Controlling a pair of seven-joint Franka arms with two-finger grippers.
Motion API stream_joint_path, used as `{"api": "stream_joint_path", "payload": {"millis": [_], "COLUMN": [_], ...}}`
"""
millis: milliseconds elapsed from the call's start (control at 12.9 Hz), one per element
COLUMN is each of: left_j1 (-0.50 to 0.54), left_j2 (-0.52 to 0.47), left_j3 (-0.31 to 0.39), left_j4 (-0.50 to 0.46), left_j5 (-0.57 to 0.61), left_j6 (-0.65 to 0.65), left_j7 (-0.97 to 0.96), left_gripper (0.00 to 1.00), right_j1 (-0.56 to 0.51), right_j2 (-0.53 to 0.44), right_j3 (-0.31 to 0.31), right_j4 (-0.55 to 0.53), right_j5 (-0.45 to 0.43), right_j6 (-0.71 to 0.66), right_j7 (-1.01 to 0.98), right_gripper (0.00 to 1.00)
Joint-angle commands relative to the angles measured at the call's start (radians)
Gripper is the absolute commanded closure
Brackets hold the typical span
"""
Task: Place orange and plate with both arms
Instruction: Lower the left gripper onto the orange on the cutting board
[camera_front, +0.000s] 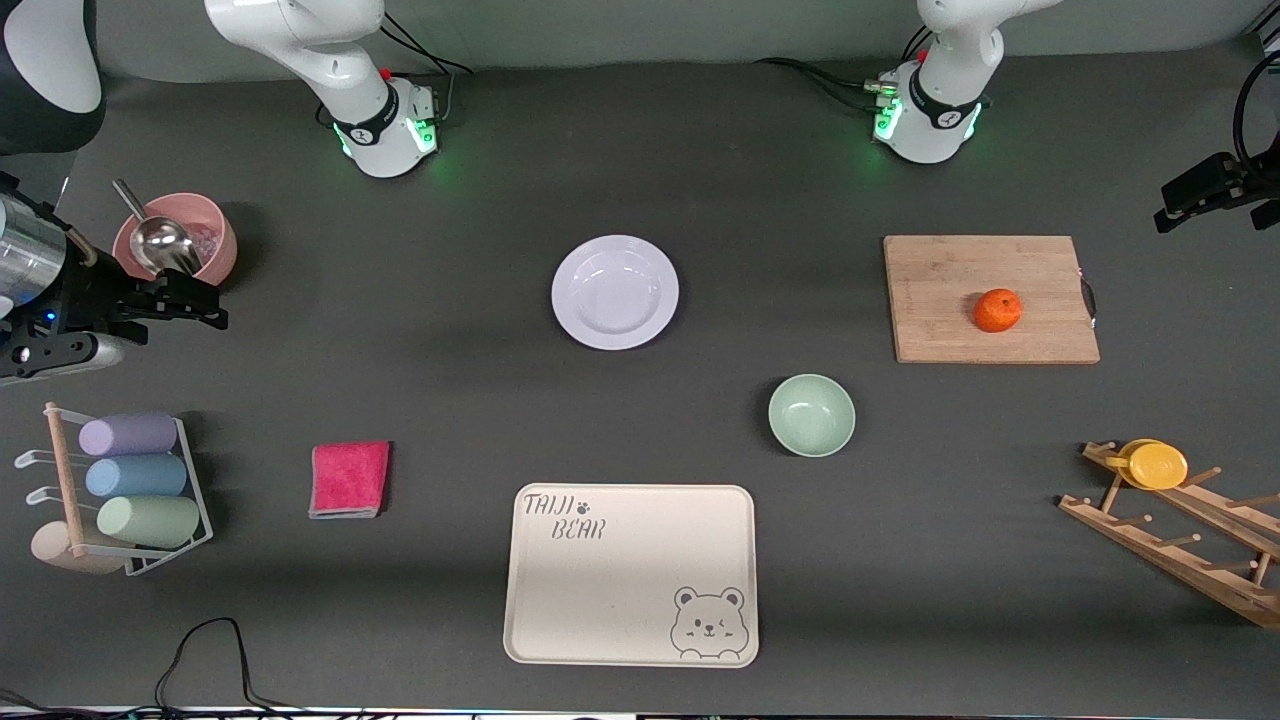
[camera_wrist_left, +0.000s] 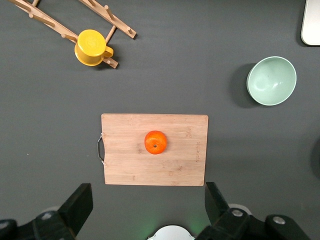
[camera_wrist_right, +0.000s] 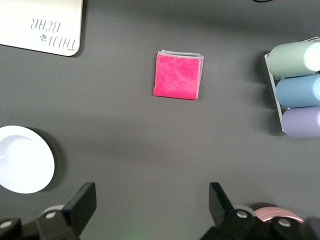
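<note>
The orange (camera_front: 997, 310) sits on a wooden cutting board (camera_front: 940, 300) toward the left arm's end of the table. It also shows in the left wrist view (camera_wrist_left: 155, 142). The white plate (camera_front: 614, 291) lies flat on the table's middle, farther from the front camera than the green bowl, and shows in the right wrist view (camera_wrist_right: 22, 160). My left gripper (camera_front: 1175, 205) (camera_wrist_left: 148, 200) hangs open and empty, high over the table beside the board. My right gripper (camera_front: 200, 300) (camera_wrist_right: 152, 200) hangs open and empty, high over the table near the pink bowl.
A pale green bowl (camera_front: 811, 415) and a cream bear-printed tray (camera_front: 630, 575) lie nearer the front camera. A pink cloth (camera_front: 349, 479), a rack of pastel cups (camera_front: 130, 490) and a pink bowl with a metal scoop (camera_front: 175, 240) are toward the right arm's end. A yellow cup (camera_front: 1155, 464) hangs on a wooden rack (camera_front: 1180, 540).
</note>
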Motion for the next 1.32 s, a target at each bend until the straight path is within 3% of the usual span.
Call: {"api": "stream_joint_path", "payload": {"millis": [0,233,620,698,853,1008,1241], "left_j1": [-0.005,-0.009,-0.008,-0.006,-0.012,-0.006,0.001], "left_j2": [0.002,0.012,-0.013,-0.042,-0.120,-0.120,-0.107], "left_j3": [0.000,-0.002,-0.005,-0.005,-0.005,-0.005,-0.003], "left_j4": [0.010,-0.020,-0.247,-0.328,-0.530,-0.647,-0.801], "left_j5": [0.013,0.016,0.019,0.017,0.019,0.017,0.017], "left_j6": [-0.004,-0.008,0.087,0.131,0.302,0.453,0.661], "left_j7": [0.001,0.009,0.012,0.010,0.010,0.010,0.003], "left_gripper": [0.00,0.00,0.00,0.00,0.00,0.00,0.00], "right_j1": [0.003,0.004,0.010,0.010,0.006,0.003,0.004], "right_j2": [0.018,0.017,-0.022,-0.019,-0.005,0.024,0.055], "right_j3": [-0.003,-0.002,-0.003,-0.002,-0.005,-0.005,-0.005], "right_j4": [0.018,0.016,0.015,0.013,-0.013,-0.048,-0.090], "right_j5": [0.018,0.018,0.041,0.061,0.197,0.286,0.336], "right_j6": [-0.016,-0.017,-0.086,-0.086,-0.080,-0.053,0.010], "right_j7": [0.009,0.013,0.020,0.023,0.038,0.057,0.057], "right_gripper": [0.00,0.00,0.00,0.00,0.00,0.00,0.00]}}
